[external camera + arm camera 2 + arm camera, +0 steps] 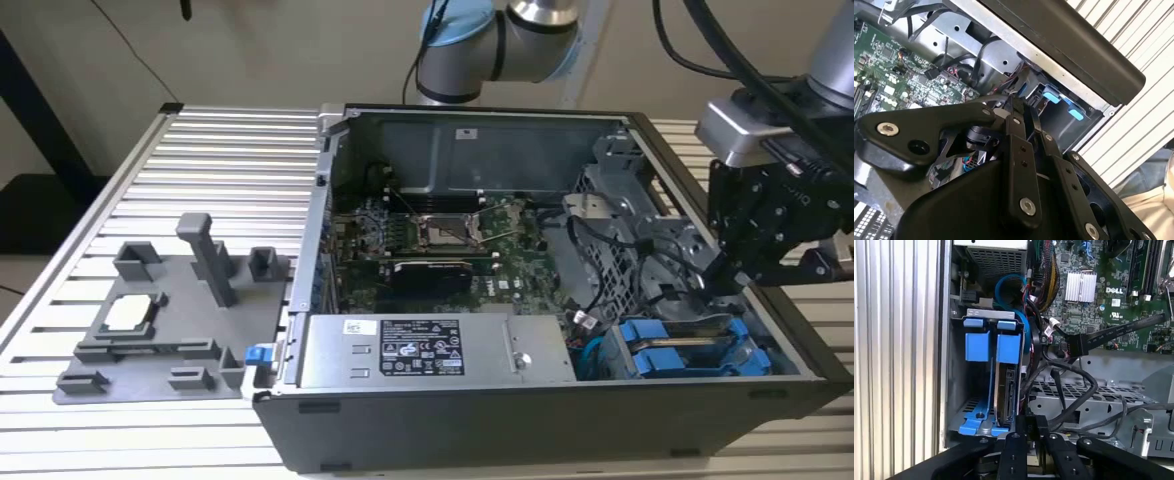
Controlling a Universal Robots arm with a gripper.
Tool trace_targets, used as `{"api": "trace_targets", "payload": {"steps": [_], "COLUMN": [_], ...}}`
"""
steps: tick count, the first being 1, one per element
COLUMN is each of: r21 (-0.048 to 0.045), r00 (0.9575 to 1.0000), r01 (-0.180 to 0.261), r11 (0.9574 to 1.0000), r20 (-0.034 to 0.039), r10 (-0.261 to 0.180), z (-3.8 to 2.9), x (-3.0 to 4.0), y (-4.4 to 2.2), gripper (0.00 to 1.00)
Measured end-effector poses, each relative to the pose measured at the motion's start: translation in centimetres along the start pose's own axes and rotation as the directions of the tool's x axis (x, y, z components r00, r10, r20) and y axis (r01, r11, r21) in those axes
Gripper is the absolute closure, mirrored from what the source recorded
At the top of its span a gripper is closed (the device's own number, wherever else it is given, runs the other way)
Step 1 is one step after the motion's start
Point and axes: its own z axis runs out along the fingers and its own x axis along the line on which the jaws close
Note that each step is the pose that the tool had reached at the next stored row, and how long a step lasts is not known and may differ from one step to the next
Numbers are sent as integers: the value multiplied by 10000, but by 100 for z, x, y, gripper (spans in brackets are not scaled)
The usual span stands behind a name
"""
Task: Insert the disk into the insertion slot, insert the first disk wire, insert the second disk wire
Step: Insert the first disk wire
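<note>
**Ribbed metal table, open case: disk seated, my claw at the cage**

Slatted table (200,150) carries a grey fixture (160,320) toward the edge on the exterior view's left, and beside it an open computer case (534,425). Inside the case lie the power supply box (427,350) along the front wall and the motherboard (441,240) behind it. In the front corner on the exterior view's right, the insertion slot (694,350) already holds the disk (1006,390) in its blue carrier (1008,347). A second carrier (978,345) alongside looks empty. My claw (1026,429) hangs just over the disk's exposed end, tips drawn narrow; whether they pinch a connector I cannot tell. As I judge it, the wire work needs a square, straight approach, clear of the loose black cables (1074,385).
</note>
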Motion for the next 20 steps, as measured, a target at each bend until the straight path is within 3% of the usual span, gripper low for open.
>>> {"api": "trace_targets", "payload": {"steps": [9, 20], "r21": [-4, -4], "r00": [10000, 10000], "r01": [-38, -45], "r11": [10000, 10000], "r20": [-1, 0], "r10": [38, 45], "z": [54, 71], "x": [94, 96], "y": [9, 10], "gripper": [81, 81]}}
